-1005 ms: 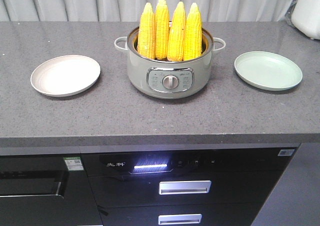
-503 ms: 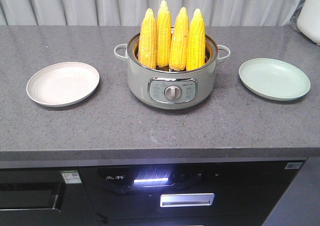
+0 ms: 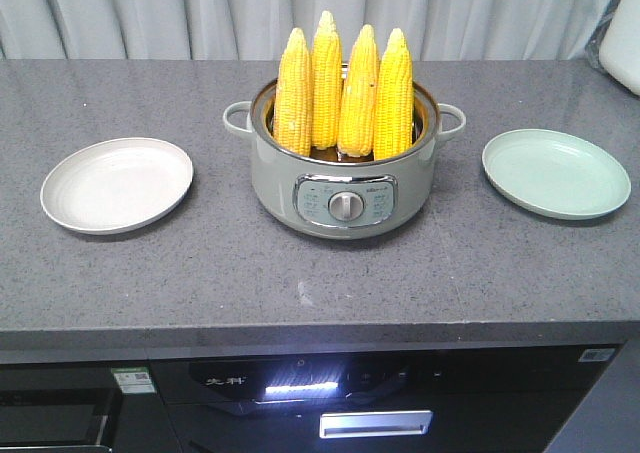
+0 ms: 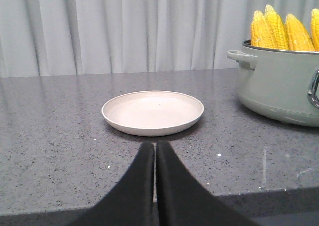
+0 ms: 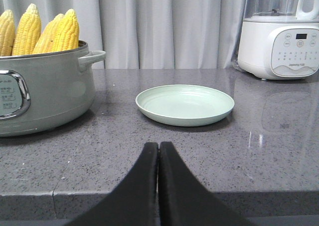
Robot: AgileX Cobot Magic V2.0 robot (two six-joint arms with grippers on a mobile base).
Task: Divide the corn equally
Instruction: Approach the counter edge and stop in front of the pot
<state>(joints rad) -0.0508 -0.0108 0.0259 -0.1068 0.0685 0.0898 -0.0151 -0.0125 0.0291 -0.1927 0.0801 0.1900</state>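
Several bright-yellow corn [image 3: 345,91] cobs stand upright, tips up, in a grey-green electric pot [image 3: 345,168] at the counter's middle. The corn [image 4: 281,30] shows at the right of the left wrist view and the corn [image 5: 42,32] at the left of the right wrist view. An empty cream plate [image 3: 117,184] lies to the pot's left, an empty pale-green plate [image 3: 556,173] to its right. My left gripper [image 4: 155,145] is shut with nothing in it, just short of the cream plate [image 4: 152,112]. My right gripper [image 5: 158,145] is shut and empty, before the green plate [image 5: 185,104]. Neither gripper shows in the front view.
A white blender base [image 5: 279,46] stands at the back right of the grey stone counter [image 3: 320,283]. A white curtain [image 3: 200,13] hangs behind. Below the counter's front edge are dark appliance fronts with a drawer handle [image 3: 375,423].
The front view has shifted: pot and plates now sit lower in the frame, the cabinets below show less. The corn has stayed upright in the pot.
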